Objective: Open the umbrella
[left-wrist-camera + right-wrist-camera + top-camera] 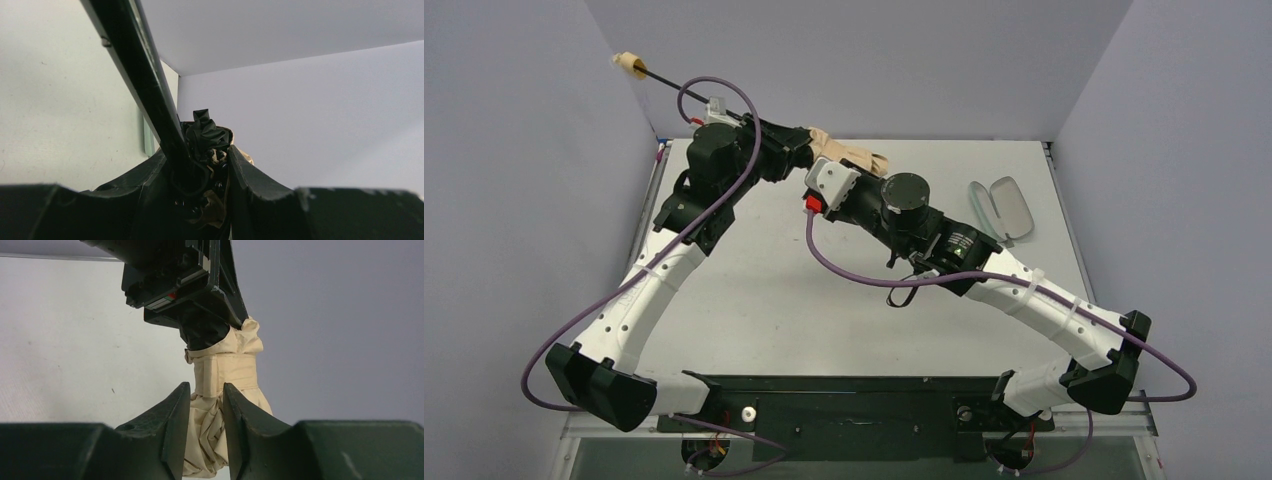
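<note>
- Top external view: the umbrella (852, 156) is up off the table at the far middle of the workspace, held between the two arms. Its tan canopy is folded in a bunch.
- Its thin black shaft (669, 82) is drawn out. It slants up and to the left past the left arm and ends in the small beige handle knob (630, 64), in front of the left wall.
- Left wrist view: the left gripper (200, 162) is clamped on the umbrella where the shaft meets the crumpled black lining (205, 130), with a finger on either side.
- Right wrist view: the right gripper (206, 392) is closed on the tan bundle, one finger touching each side. It grips just below the wrap strap (225, 372), which goes round the fabric. The left gripper holds the bundle's other end.
- A pale mint-green hard case (1004, 208) lies open on the white table (754, 300), to the right of the right wrist and well apart from the umbrella.
</note>
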`<act>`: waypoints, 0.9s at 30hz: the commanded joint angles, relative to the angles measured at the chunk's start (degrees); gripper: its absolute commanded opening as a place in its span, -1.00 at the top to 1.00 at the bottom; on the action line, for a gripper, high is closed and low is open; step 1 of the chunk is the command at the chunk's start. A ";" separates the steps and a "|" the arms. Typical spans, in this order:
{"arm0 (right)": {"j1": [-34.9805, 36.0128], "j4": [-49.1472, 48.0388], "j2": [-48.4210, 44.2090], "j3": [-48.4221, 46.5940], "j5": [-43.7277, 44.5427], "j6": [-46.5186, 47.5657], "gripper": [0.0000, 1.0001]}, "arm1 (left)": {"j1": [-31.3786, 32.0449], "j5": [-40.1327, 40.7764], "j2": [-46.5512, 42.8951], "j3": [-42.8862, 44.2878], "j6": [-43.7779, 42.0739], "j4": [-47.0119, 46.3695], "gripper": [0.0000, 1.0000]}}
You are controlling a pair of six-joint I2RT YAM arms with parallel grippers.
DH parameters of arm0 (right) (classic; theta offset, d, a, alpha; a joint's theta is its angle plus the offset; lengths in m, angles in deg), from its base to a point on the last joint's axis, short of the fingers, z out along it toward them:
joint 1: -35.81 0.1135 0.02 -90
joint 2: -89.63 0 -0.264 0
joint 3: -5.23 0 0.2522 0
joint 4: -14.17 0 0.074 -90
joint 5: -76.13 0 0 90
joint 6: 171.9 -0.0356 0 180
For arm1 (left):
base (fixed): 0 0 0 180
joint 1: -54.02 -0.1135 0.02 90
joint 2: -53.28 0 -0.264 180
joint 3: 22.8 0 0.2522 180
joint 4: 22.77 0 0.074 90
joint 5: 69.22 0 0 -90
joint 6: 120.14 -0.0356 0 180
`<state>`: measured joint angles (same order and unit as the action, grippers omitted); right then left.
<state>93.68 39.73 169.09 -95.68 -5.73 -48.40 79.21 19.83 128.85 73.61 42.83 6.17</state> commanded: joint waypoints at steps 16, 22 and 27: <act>-4.43 -2.97 1.32 2.10 0.15 1.92 1.00 | 1.42 -1.05 -1.98 0.47 1.02 -7.57 1.00; -7.82 0.15 1.40 0.15 -4.33 -1.07 1.00 | 1.70 -1.03 -1.90 0.52 1.21 -7.54 1.00; -9.48 4.41 1.55 -1.97 -16.49 -4.73 1.00 | 1.90 -1.16 -1.16 1.31 1.61 -7.28 1.00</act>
<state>86.62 39.73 170.05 -94.41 -14.16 -49.62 80.35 20.49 129.00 72.32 42.87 5.78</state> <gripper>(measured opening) 0.003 0.326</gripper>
